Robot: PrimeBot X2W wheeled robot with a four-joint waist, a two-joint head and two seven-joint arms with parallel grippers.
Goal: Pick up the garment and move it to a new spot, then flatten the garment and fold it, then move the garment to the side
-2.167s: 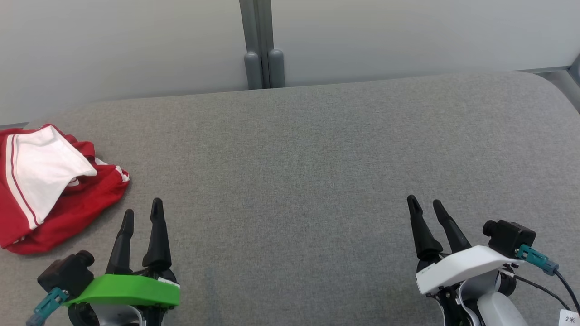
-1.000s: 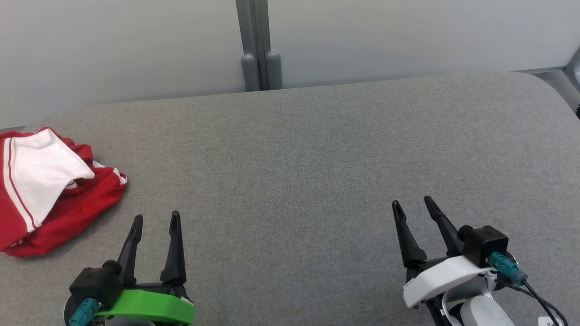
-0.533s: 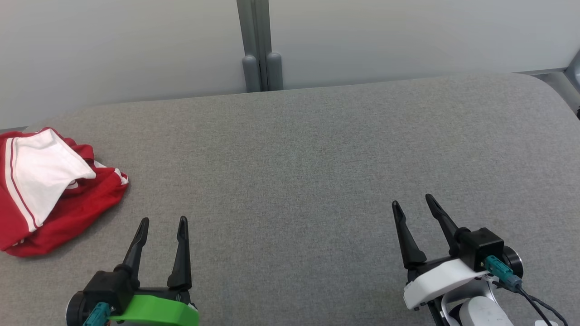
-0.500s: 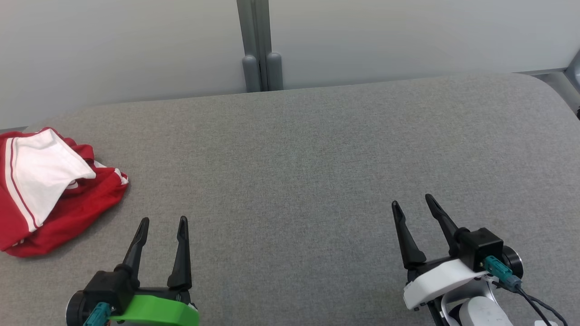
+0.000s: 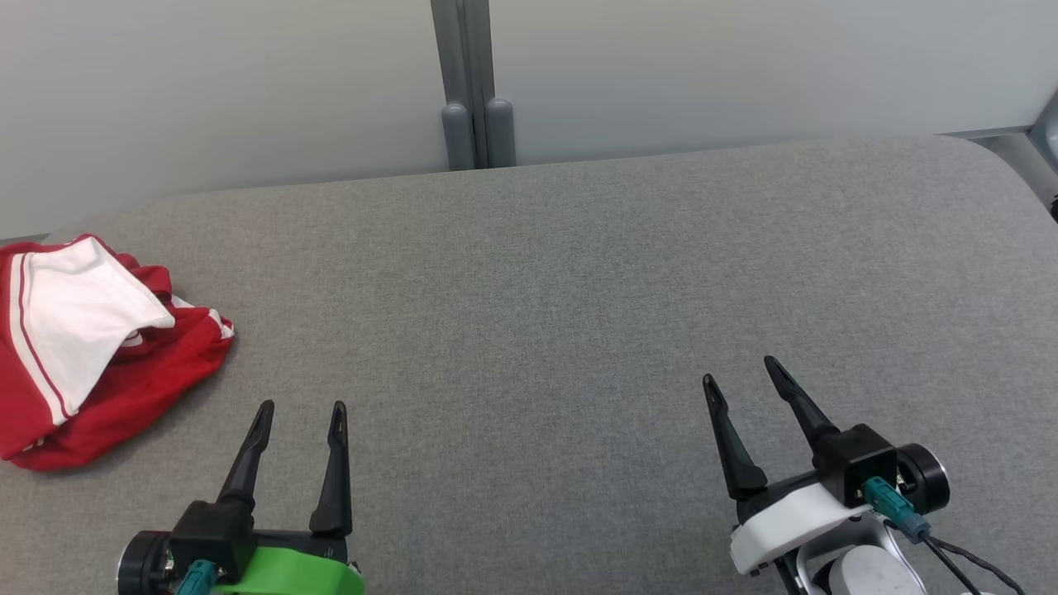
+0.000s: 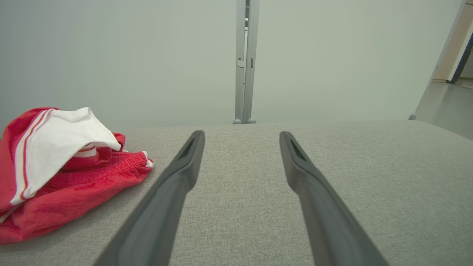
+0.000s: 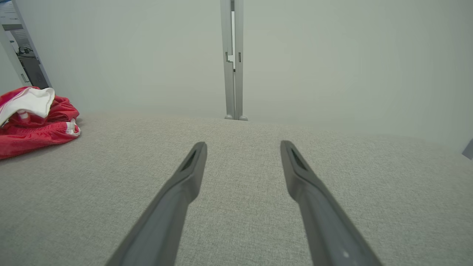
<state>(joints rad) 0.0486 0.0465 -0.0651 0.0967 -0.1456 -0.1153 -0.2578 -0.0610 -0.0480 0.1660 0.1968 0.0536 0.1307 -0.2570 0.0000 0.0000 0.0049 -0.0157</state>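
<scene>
The garment [image 5: 91, 355] is a crumpled red piece with white panels and stripes, lying bunched at the far left of the grey fabric surface [image 5: 537, 273]. It also appears at the left in the left wrist view [image 6: 63, 170] and far left in the right wrist view [image 7: 33, 122]. My left gripper [image 5: 302, 409] hovers open near the front edge, to the right of the garment and apart from it, nothing between its fingers. My right gripper [image 5: 740, 372] stands open at the lower right, well away from the garment, also empty.
A pale wall with a grey vertical post [image 5: 471, 83] runs behind the surface. The surface's rounded right corner [image 5: 1004, 157] lies at the upper right. A doorway opening [image 6: 456, 62] shows at the far right of the left wrist view.
Both grippers have drawn back slightly toward the front edge, the left one shifting a little right. The garment has not moved. Both stay open.
</scene>
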